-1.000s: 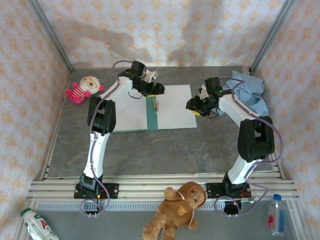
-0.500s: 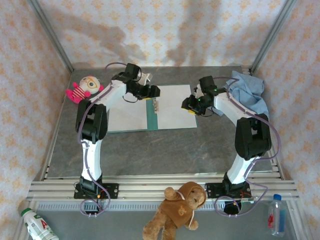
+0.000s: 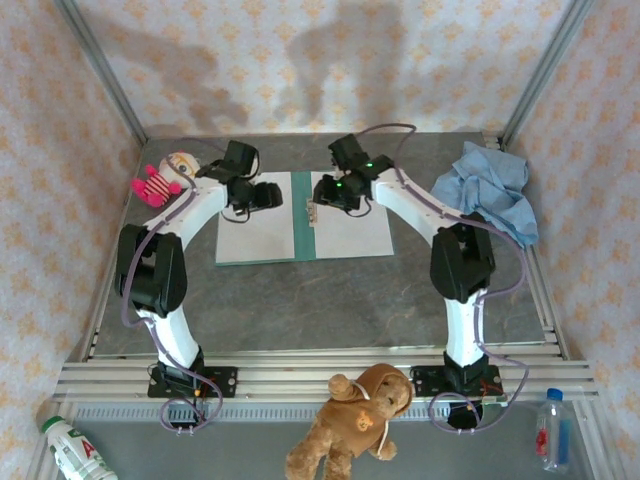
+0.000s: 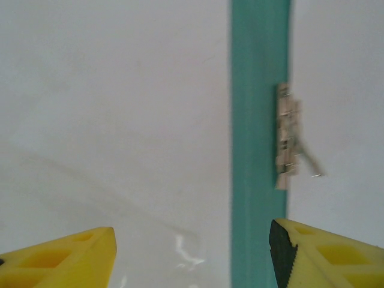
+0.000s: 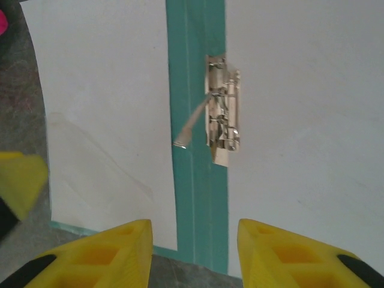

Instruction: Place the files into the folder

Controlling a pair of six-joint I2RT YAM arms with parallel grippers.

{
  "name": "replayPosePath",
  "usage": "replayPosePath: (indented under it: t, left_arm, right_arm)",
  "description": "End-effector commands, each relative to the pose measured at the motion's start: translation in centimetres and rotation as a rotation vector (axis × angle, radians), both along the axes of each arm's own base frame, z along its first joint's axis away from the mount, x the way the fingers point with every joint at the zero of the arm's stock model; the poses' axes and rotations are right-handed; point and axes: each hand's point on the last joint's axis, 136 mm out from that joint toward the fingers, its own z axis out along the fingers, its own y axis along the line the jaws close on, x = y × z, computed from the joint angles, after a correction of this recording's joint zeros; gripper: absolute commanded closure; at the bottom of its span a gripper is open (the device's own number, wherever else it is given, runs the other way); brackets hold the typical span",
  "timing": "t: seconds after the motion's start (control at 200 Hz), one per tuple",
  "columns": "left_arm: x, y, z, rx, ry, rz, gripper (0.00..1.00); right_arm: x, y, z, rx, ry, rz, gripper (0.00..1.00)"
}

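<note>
No words can be read on the folder (image 3: 305,238) or on the files (image 3: 352,228). The bottle (image 3: 72,450) at the near left corner has a red mark on its label, but it is too small to read. The folder lies open and flat in the middle of the gray worktop (image 3: 300,300). It is thin and teal-green, and mostly just its middle strip and a thin edge can be seen. The files are two plain white sheets, one on each side of that strip. A small shiny metal clip (image 5: 223,111) sits by the strip (it looks blurry in the left wrist view). The left end effector (image 3: 268,195) hangs over the left sheet. Its yellow fingers (image 4: 60,261) are spread wide and hold nothing. The right end effector (image 3: 322,190) hangs over the strip near the clip. Its fingers (image 5: 114,255) are a little apart and hold nothing. In both wrist views the fingers are cut off at the bottom.
</note>
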Motion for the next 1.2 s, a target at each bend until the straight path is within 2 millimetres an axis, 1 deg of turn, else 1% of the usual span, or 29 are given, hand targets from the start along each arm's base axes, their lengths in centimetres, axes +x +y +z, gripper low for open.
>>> replayPosePath:
  t: [0.0,0.05,0.13,0.225,0.365,0.525,0.636,0.801,0.961,1.056,1.121,1.191]
  left_arm:
    - [-2.4,4.0,-1.9,0.094,0.069,0.120,0.31]
    - [-3.2,5.0,-2.7,0.103,0.088,0.143,0.31]
    - [-4.1,6.0,-3.7,0.117,0.110,0.165,0.32]
    - [-4.8,6.4,-4.7,0.138,0.136,0.161,0.33]
    - [-5.6,6.4,-6.0,0.140,0.162,0.153,0.34]
    - [-5.8,6.6,-6.8,0.157,0.180,0.139,0.35]
    - [-5.8,6.7,-7.2,0.162,0.185,0.138,0.36]
    - [-5.6,6.2,-7.7,0.143,0.199,0.131,0.37]
    - [-5.4,6.0,-8.4,0.131,0.217,0.125,0.40]
    - [-5.4,5.9,-8.7,0.131,0.222,0.120,0.40]
    - [-5.4,5.8,-8.7,0.125,0.225,0.117,0.41]
    - [-5.4,5.6,-8.9,0.117,0.227,0.114,0.41]
  right_arm:
    - [0.5,0.6,-0.4,-0.128,-0.035,-0.037,0.60]
    - [0.8,1.5,-0.7,-0.149,-0.045,-0.034,0.62]
    - [1.5,2.4,-1.2,-0.196,-0.064,-0.040,0.63]
    - [2.2,3.0,-2.2,-0.244,-0.070,-0.051,0.63]
    - [2.7,2.9,-3.3,-0.297,-0.072,-0.077,0.63]
    - [3.2,2.8,-4.0,-0.317,-0.068,-0.098,0.63]
    - [3.1,3.1,-4.6,-0.312,-0.051,-0.094,0.63]
    - [3.1,3.6,-5.1,-0.296,-0.035,-0.084,0.64]
    - [3.2,3.6,-5.6,-0.303,-0.030,-0.085,0.65]
    - [3.3,3.7,-5.8,-0.306,-0.031,-0.083,0.69]
    - [3.3,3.7,-5.9,-0.306,-0.029,-0.085,0.70]
    - [3.3,3.7,-6.0,-0.306,-0.029,-0.085,0.73]
